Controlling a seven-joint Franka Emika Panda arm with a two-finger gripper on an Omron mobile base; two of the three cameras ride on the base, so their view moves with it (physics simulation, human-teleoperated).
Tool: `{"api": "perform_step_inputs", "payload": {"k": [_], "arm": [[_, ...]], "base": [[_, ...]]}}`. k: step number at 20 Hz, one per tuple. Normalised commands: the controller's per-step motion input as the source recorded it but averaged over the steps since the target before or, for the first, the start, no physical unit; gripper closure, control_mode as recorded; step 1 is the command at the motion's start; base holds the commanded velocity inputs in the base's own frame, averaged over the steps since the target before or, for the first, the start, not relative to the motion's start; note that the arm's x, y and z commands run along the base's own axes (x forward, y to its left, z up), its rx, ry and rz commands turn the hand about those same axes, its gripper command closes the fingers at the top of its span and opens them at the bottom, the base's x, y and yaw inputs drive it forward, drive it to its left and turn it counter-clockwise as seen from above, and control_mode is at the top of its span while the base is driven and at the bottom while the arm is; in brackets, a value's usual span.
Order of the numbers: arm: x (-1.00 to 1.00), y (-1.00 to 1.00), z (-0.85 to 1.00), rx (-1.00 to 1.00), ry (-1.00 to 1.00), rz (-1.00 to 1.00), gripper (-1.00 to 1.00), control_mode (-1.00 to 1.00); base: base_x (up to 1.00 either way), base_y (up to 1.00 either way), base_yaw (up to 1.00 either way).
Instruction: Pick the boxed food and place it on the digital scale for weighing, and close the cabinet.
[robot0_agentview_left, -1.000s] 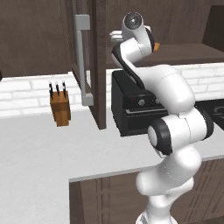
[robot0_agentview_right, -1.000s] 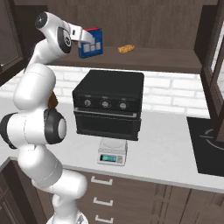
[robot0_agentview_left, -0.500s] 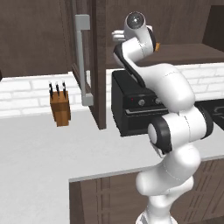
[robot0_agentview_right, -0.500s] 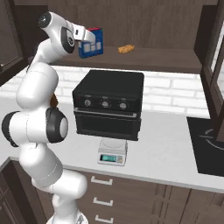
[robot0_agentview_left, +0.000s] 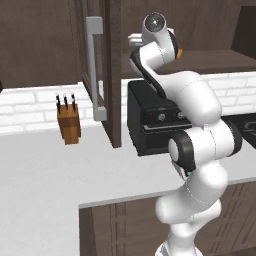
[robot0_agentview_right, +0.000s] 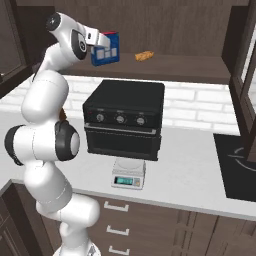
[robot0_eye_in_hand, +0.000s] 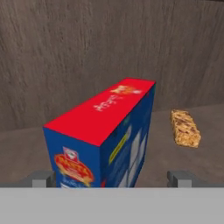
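The boxed food (robot0_agentview_right: 106, 49) is standing upright on the cabinet (robot0_agentview_right: 200, 70) shelf, beside an orange-tan snack bar (robot0_agentview_right: 144, 55) and above the black oven (robot0_agentview_right: 125, 118). The gripper (robot0_eye_in_hand: 113, 178) has been edging closer over the last second and is straddling the box, fingers spread wide and not yet clamped. The digital scale (robot0_agentview_right: 129, 174) is sitting on the counter (robot0_agentview_right: 190, 180) before the oven.

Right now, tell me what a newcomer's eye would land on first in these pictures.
The white arm reaching up into the open cabinet, its pincer open on either side of the red and blue boxed food on the shelf. Beside the box lies a small tan snack bar. Below, the black oven stands on the counter with the digital scale in front.
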Motion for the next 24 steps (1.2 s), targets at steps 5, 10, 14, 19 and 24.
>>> {"api": "perform_step_inputs", "payload": {"k": [5, 10, 14, 19, 24], "arm": [[-0.07, 0.35, 0.01, -0.05, -0.11, 0.0, -1.0, -1.0], [0.14, 0.35, 0.0, -0.03, -0.02, -0.02, -1.0, -1.0], [0.27, 0.0, 0.0, 0.0, 0.1, 0.0, -1.0, -1.0], [0.04, -0.16, 0.0, 0.02, 0.05, 0.0, -1.0, -1.0], [0.0, -0.3, 0.0, 0.05, 0.0, 0.0, -1.0, -1.0]], "base": [[0.0, 0.0, 0.0], [0.0, 0.0, 0.0], [0.0, 0.0, 0.0], [0.0, 0.0, 0.0], [0.0, 0.0, 0.0]]}}
